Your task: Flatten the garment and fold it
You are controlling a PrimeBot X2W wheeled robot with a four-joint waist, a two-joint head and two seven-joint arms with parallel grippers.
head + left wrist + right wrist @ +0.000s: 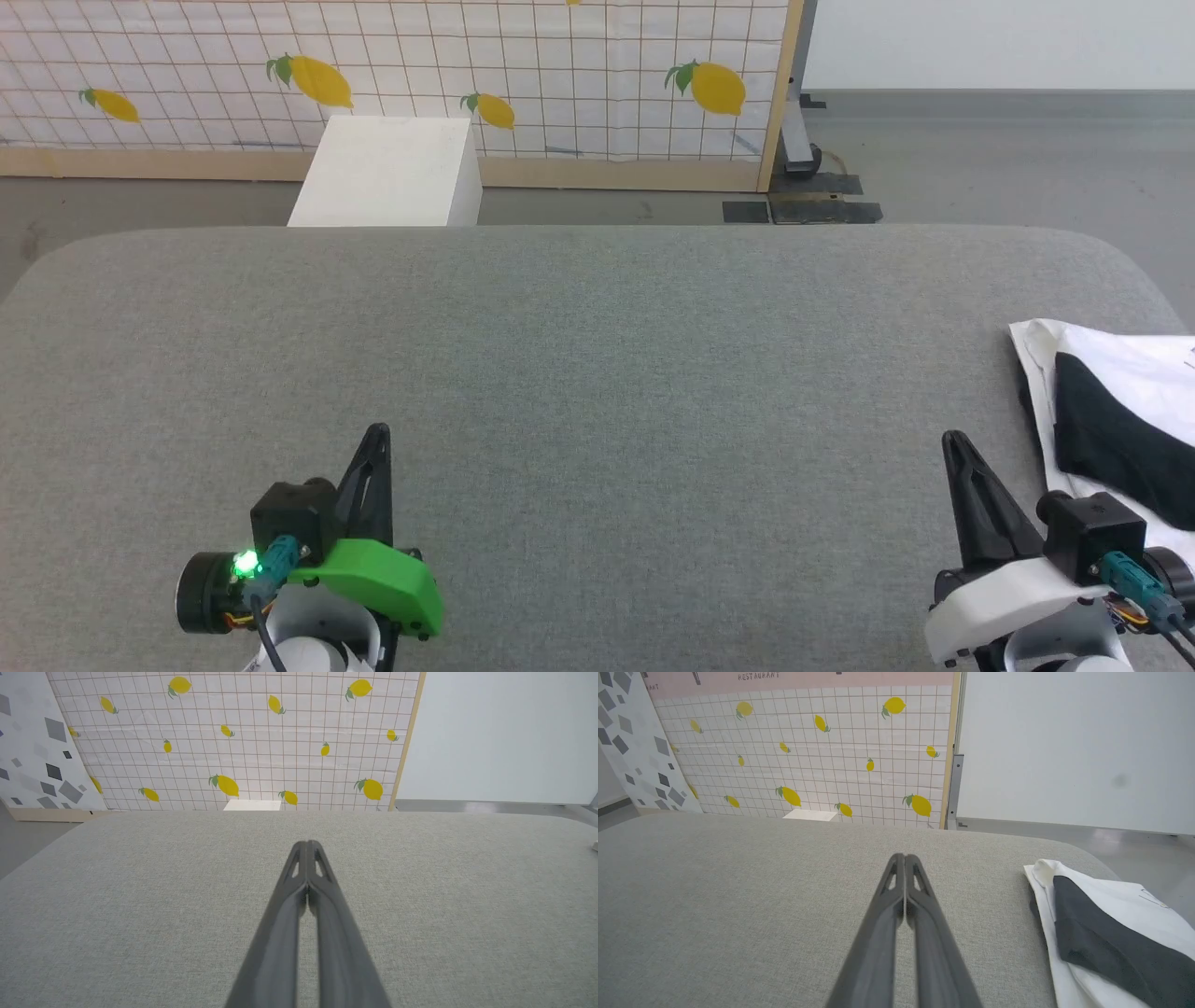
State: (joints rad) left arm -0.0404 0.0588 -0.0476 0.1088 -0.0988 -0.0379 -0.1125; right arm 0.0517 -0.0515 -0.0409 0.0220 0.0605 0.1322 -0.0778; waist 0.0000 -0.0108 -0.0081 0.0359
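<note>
Garment [1134, 359] is bunched at the right edge of the grey surface [597, 355], and the head view cuts part of it off. Its body is white, with a black sleeve [1111, 448] folded across the top. It is not flat.

Right claw [952, 446]: fingers pressed together, holding nothing. It is held well above the surface at the near right, tips pointing away from the robot. The garment lies just to its right, near the fingers but clear of them. The right wrist view agrees: the tips meet over bare surface and the cloth [1111, 896] is off to the right.

Left claw [376, 439]: also fully closed and empty, at the near left, well apart from the garment. In the left wrist view its tips meet above bare fabric.

Beyond the far edge are a white box [387, 173] and a lemon-print panel [560, 56].
</note>
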